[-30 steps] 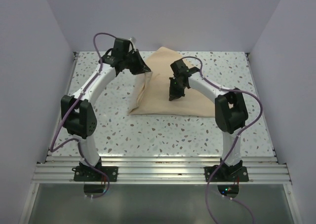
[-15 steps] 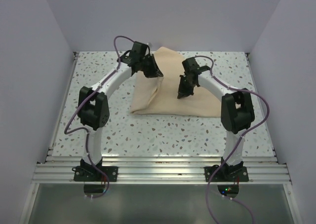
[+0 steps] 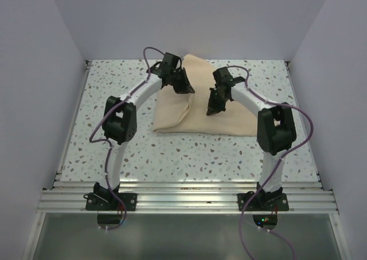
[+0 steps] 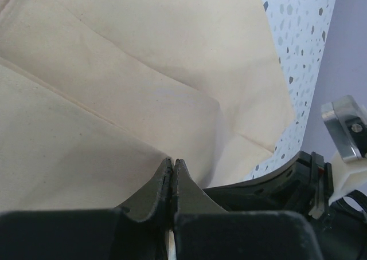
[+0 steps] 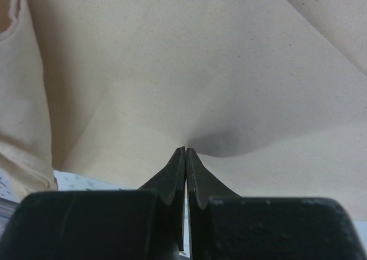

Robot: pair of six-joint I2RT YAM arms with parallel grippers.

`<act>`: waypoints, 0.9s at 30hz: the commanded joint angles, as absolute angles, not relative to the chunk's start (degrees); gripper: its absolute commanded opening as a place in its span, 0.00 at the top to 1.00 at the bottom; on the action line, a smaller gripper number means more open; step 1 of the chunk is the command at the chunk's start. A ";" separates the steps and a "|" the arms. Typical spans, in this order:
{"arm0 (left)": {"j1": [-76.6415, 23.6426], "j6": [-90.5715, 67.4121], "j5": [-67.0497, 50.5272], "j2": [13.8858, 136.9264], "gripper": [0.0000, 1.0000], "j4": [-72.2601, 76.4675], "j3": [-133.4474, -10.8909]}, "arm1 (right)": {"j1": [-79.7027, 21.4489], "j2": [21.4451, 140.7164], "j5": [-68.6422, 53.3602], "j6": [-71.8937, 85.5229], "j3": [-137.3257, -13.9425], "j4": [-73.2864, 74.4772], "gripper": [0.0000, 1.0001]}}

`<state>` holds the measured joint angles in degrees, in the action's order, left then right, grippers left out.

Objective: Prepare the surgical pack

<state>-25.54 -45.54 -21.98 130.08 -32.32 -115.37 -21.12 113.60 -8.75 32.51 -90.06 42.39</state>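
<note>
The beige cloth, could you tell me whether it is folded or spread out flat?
Partly folded. The beige cloth lies spread wide over the table, and the left wrist view shows overlapping layers with creased edges.

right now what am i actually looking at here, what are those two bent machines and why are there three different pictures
Those are two robot arms bolted to the near edge of a speckled table. The wide picture comes from a fixed camera above and behind them, with the left arm on the left and the right arm on the right. The two close-ups come from a camera on each wrist, looking along that arm's own two fingers. On the table lies a large beige cloth, partly folded over itself. The left gripper is shut, pinching a fold of it. The right gripper is shut too, with cloth puckered at its tips, so it seems to pinch it as well.
</note>
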 commanded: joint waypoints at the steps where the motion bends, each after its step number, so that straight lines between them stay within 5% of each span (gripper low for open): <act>1: -26.37 -46.85 -23.91 132.36 1.00 -30.76 -120.14 | -20.65 109.95 -9.67 31.82 -90.53 42.80 1.00; 22: -27.16 -49.66 -29.79 140.53 1.00 -25.76 -124.72 | -18.28 110.57 -9.84 31.11 -90.09 43.68 1.00; 27: -27.07 -48.78 -32.26 141.59 0.73 -25.66 -127.17 | -17.93 110.48 -10.02 30.76 -91.05 44.30 1.00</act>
